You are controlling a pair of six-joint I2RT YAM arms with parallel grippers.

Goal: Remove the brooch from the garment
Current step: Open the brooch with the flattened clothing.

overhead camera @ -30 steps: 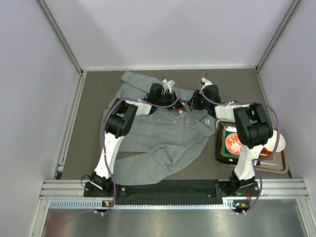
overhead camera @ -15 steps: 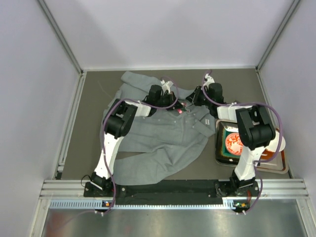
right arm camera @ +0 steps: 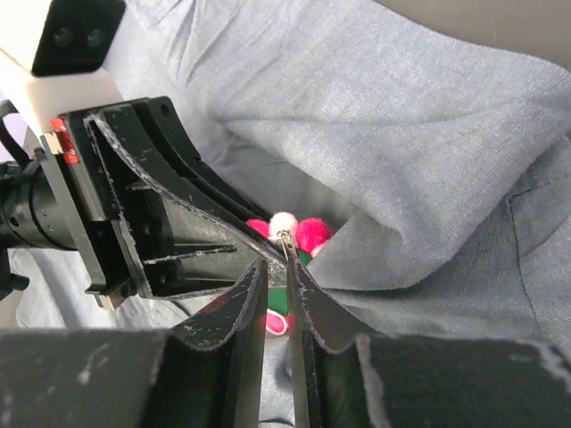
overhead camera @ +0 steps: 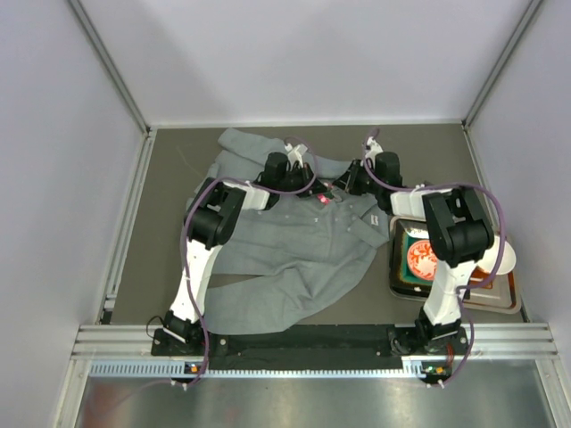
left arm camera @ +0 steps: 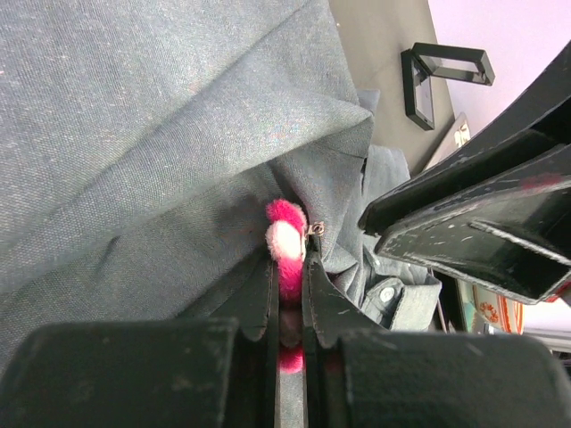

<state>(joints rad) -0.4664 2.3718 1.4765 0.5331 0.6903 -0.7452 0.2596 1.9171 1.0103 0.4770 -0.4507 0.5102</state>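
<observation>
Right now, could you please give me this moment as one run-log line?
left hand: shut on brooch | right hand: jaws narrow at brooch's pin, grip unclear | garment: rumpled beneath both hands

Top view high overhead, wrist views close, sharing brooch (left arm camera: 284, 234)

Dark table (overhead camera: 169, 201) bears the grey garment (overhead camera: 294, 254) and a tray (overhead camera: 489, 300).

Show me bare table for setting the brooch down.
Free: dark table between the rumpled grey button-up shirt and the left rail; also the far right corner beyond the brown tray. Crowded: around the pink flower-shaped brooch, where both arms meet.
</observation>
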